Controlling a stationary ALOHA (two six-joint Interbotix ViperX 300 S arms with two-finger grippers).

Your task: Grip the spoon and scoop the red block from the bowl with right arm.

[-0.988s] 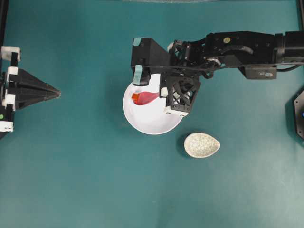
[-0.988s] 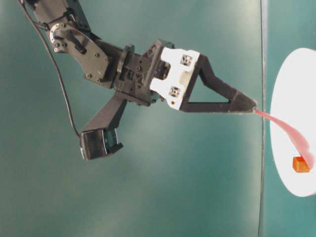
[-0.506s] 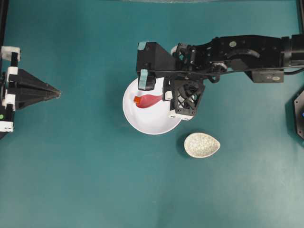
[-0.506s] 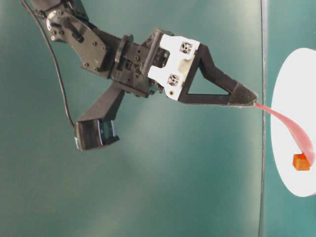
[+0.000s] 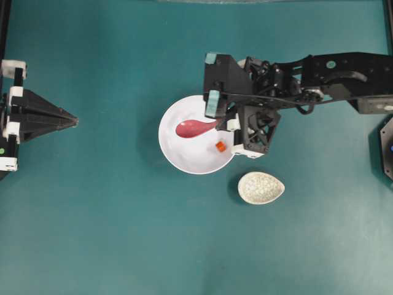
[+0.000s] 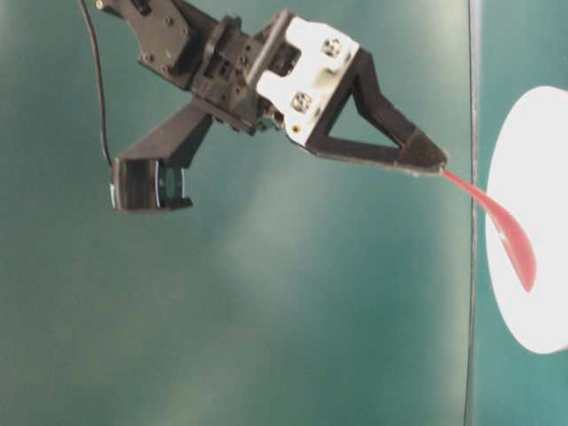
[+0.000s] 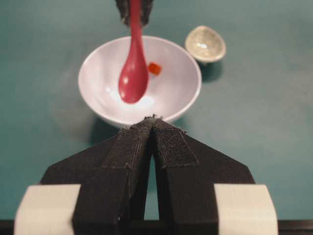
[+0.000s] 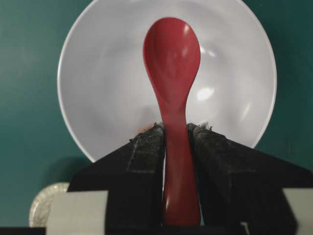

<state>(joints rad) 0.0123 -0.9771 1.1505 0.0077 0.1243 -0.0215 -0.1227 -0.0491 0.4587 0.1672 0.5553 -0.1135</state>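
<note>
Right tool (image 8: pixel 176 132): clamped on the spoon (image 5: pixel 195 128) by its handle; we see the pads pressed to both sides of it in the wrist view.

Spoon: held over the bowl (image 5: pixel 184 161), scoop empty. Half a second ago its tip sat against the block; now it has lifted and drawn back toward the arm.

Block (image 5: pixel 220 146): lying in the bowl near the right rim, apart from the spoon. Earlier it lay on the left side, so it has shot across.

Left tool (image 7: pixel 152 142): pads together, holding nothing, parked well away above the tabletop (image 5: pixel 110 233).

Speckled dish (image 5: pixel 261 187): beside the bowl.

We judge the scoop missed; a fresh approach is needed.
</note>
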